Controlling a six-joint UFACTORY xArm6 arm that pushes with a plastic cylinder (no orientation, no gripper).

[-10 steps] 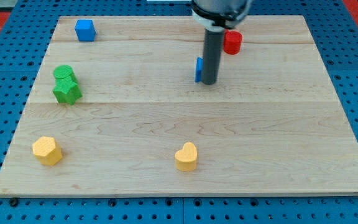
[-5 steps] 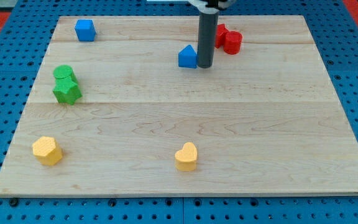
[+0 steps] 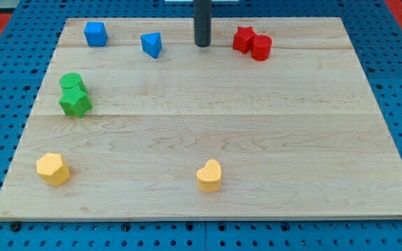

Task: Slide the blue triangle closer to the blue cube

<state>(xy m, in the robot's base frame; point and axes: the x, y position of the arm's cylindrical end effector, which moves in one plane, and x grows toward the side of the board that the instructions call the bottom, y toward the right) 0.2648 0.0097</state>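
- The blue triangle [image 3: 152,45] sits on the wooden surface [image 3: 208,139] near the blue cube [image 3: 95,33], at its 4 o'clock, a gap between them; the job looks mostly done.
- No fingers here: my tip [image 3: 202,45] stands clear at the triangle's 3 o'clock, touching nothing.

The rod above my tip [image 3: 202,45] runs out past the view's top, so the arm holding it is unseen. The red cylinder [image 3: 261,48] covers part of the red star [image 3: 242,38]. The table's [image 3: 257,139] surroundings are cropped on all sides.
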